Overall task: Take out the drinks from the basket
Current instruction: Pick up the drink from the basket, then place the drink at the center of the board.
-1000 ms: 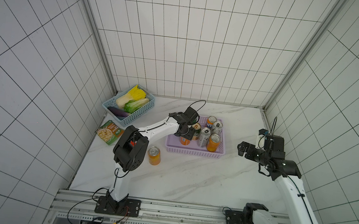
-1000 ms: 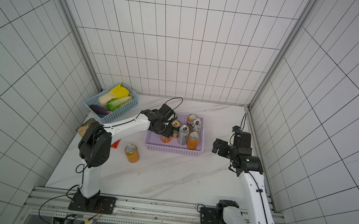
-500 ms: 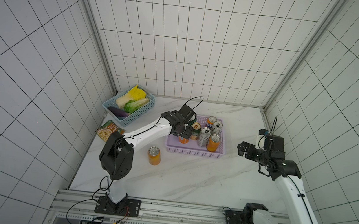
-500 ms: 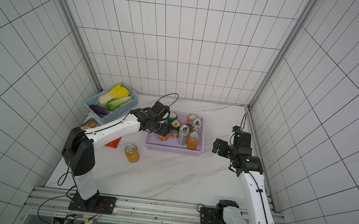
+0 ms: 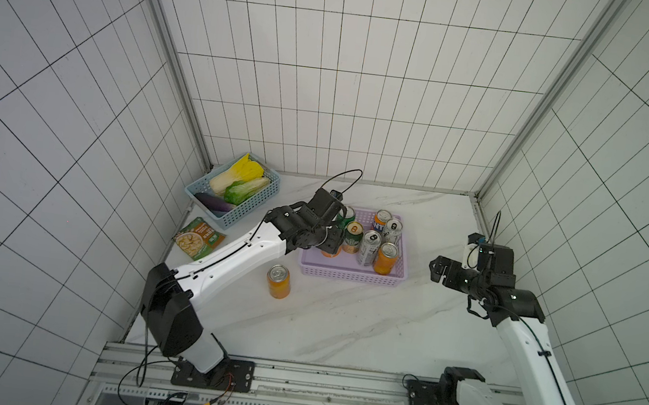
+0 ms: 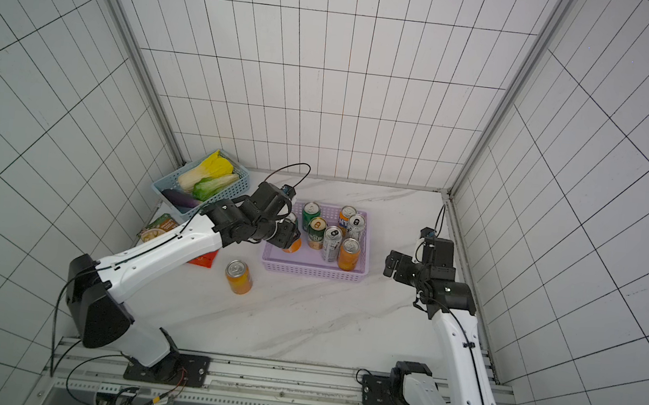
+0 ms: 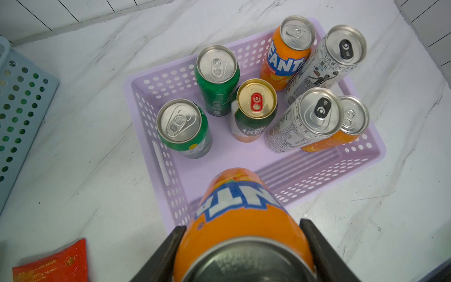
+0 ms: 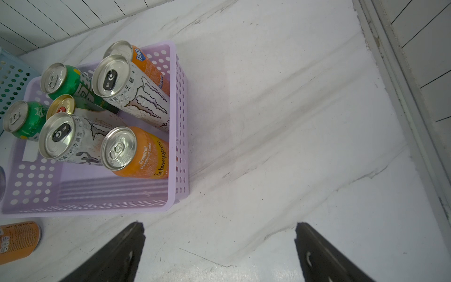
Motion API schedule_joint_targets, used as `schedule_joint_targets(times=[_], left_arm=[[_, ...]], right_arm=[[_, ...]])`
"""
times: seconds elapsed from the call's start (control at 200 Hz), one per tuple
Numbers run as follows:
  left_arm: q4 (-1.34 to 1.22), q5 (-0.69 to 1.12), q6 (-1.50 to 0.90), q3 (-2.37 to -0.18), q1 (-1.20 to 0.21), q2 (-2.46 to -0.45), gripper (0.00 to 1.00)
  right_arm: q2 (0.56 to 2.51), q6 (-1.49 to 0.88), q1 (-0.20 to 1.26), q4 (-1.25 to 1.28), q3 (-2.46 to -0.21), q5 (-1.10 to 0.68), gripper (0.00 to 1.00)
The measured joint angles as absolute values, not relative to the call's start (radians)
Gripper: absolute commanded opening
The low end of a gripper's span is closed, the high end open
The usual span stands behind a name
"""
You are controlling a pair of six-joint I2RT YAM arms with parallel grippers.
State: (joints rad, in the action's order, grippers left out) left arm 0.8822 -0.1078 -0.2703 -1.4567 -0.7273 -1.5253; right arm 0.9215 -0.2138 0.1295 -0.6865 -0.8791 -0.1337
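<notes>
Since a second ago the left arm's elbow has swung back toward the tabletop's front edge. The held orange can, lettered in blue and white, stays clamped in the left gripper over the lilac basket's front-left corner. Seven drinks stand upright inside: two green cans, a gold-topped can, two slim silver-white cans and two orange cans. A lone orange can stands on the tabletop near that corner. The right gripper hangs empty, spread wide, beside the basket's right side.
</notes>
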Motion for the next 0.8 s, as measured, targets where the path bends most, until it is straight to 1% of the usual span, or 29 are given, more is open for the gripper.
schedule_joint_targets(times=[0.43, 0.64, 0.8], left_arm=[[0.947, -0.165, -0.334, -1.280, -0.812, -1.273, 0.59], [0.955, -0.181, -0.375, -1.200, -0.843, -1.259, 0.59], [0.963, -0.194, -0.392, -1.188, -0.844, -1.273, 0.59]], right_arm=[[0.921, -0.214, 0.130, -0.686, -0.879, -0.134, 0.99], [0.922, -0.214, 0.130, -0.686, -0.879, -0.134, 0.99], [0.922, -0.214, 0.130, -0.686, -0.879, -0.134, 0.99]])
